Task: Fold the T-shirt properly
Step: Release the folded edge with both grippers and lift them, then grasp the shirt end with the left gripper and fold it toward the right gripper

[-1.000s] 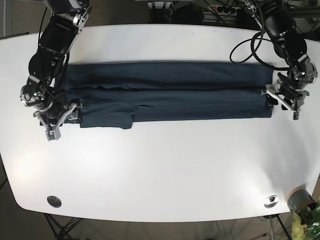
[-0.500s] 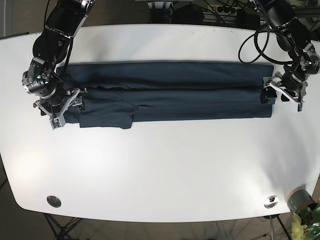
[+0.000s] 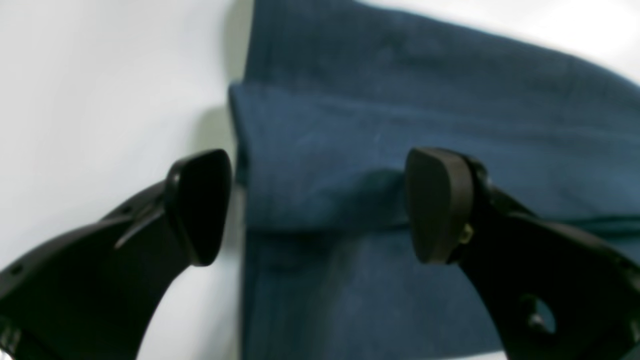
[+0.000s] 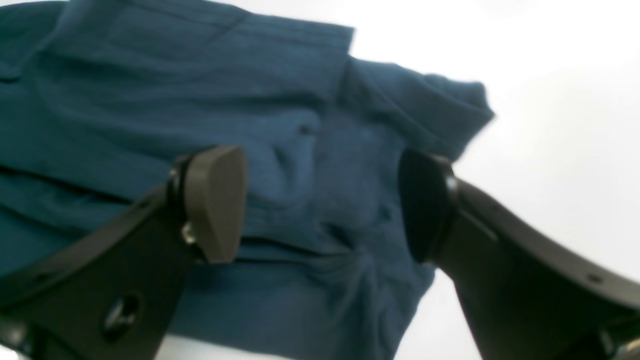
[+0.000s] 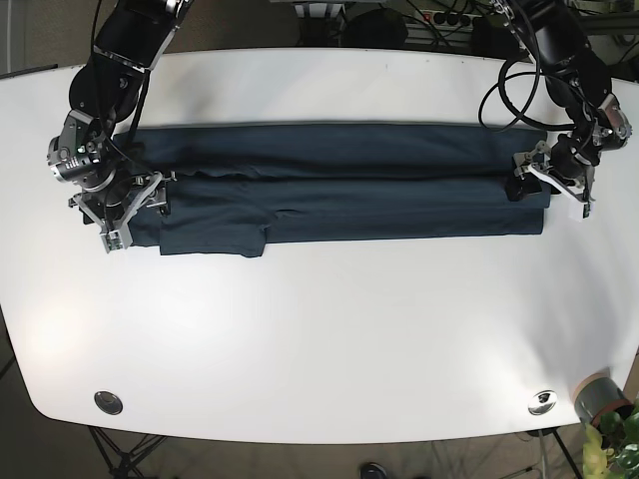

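Observation:
The dark blue T-shirt [image 5: 339, 185] lies across the white table as a long band folded lengthwise, a sleeve flap [image 5: 213, 238] at its front left. My left gripper [image 5: 549, 190] hovers over the band's right end, open; in the left wrist view its fingers straddle the folded end edge [image 3: 310, 170] without touching. Over the left end my right gripper [image 5: 128, 210] is open too, and the right wrist view shows rumpled cloth [image 4: 320, 190] between its pads.
The white table [image 5: 329, 339] spreads wide in front of the shirt. Two round metal fittings [image 5: 108, 402] [image 5: 542, 401] sit near the front corners. A small pot with a plant [image 5: 604, 404] stands at the front right edge. Cables [image 5: 504, 95] loop behind the left arm.
Both grippers have moved only a little and are still over the shirt's ends. The shirt itself lies as before.

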`<move>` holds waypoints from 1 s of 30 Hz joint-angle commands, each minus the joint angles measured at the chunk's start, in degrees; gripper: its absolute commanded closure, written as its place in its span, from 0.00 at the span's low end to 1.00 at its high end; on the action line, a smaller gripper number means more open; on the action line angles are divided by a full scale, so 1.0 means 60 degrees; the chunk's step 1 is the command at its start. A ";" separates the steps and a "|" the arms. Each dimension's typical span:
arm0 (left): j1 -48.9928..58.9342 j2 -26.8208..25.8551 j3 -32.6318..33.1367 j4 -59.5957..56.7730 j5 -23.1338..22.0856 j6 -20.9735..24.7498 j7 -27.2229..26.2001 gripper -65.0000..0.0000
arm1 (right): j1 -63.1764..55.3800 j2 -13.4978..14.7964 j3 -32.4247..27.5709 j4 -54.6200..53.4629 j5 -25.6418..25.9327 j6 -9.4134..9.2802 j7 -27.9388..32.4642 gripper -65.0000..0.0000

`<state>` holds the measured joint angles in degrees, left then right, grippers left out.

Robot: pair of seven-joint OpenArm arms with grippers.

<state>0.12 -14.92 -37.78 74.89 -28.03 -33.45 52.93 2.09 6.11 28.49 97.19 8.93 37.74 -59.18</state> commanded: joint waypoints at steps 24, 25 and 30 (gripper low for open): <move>-0.0027 -0.0202 0.0502 -0.0270 -0.0156 -0.0058 -0.0081 0.99 | -0.0048 -0.0190 0.0724 -0.0674 0.0043 0.0033 0.0259 0.30; -0.0027 -0.0202 0.0502 -0.0006 -0.0156 -0.0058 -0.0081 0.99 | -0.0048 -0.0190 0.0724 -0.0806 0.0043 0.0033 0.0346 0.30; 0.0163 0.0076 0.0546 0.1327 -0.0156 -0.0058 -0.0037 0.99 | -0.0062 -0.0190 0.0680 -0.1612 -0.0001 -0.0026 0.0947 0.30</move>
<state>1.41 -14.46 -34.48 79.61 -27.81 -33.52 53.82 0.86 4.32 32.64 89.36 8.16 37.56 -55.92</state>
